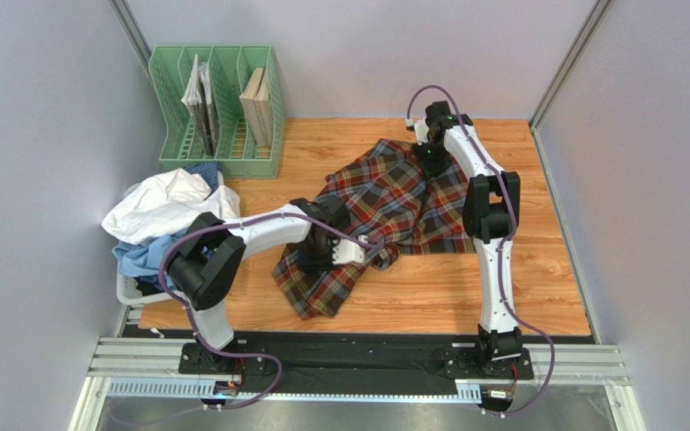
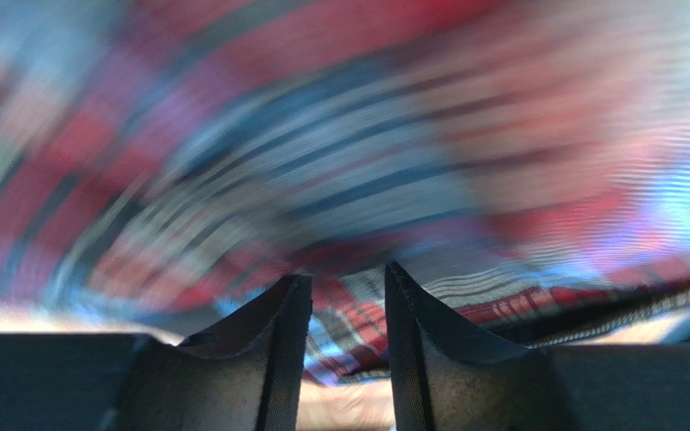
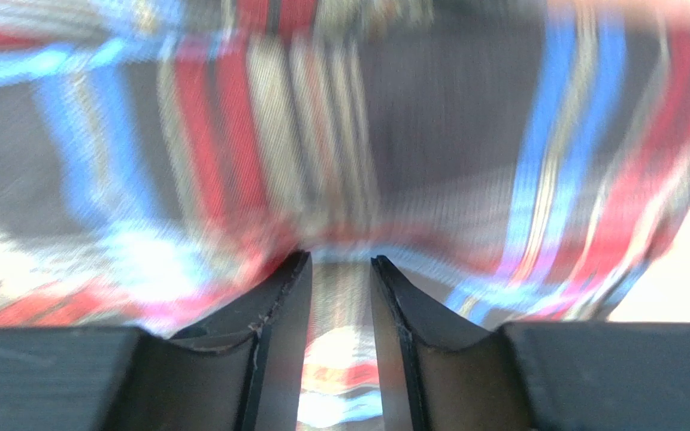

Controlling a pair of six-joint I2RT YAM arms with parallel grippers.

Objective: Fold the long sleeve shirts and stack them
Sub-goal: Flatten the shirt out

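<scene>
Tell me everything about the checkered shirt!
The tartan shirt is soft, crumpled cloth in red, dark brown, blue and yellow checks. It lies spread out, unfolded and rumpled, across the middle of the wooden table, with one part trailing toward the near edge. The left end effector is part open over its near side and the right end effector over its far edge, with cloth between the fingers of each.

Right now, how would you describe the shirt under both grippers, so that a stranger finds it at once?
Look at the wooden table; the tartan shirt lies spread and rumpled across its middle, right of the green file rack. Unlike the plain white shirt and light blue shirt heaped at the left edge, it is checked red, brown, blue and yellow.
</scene>
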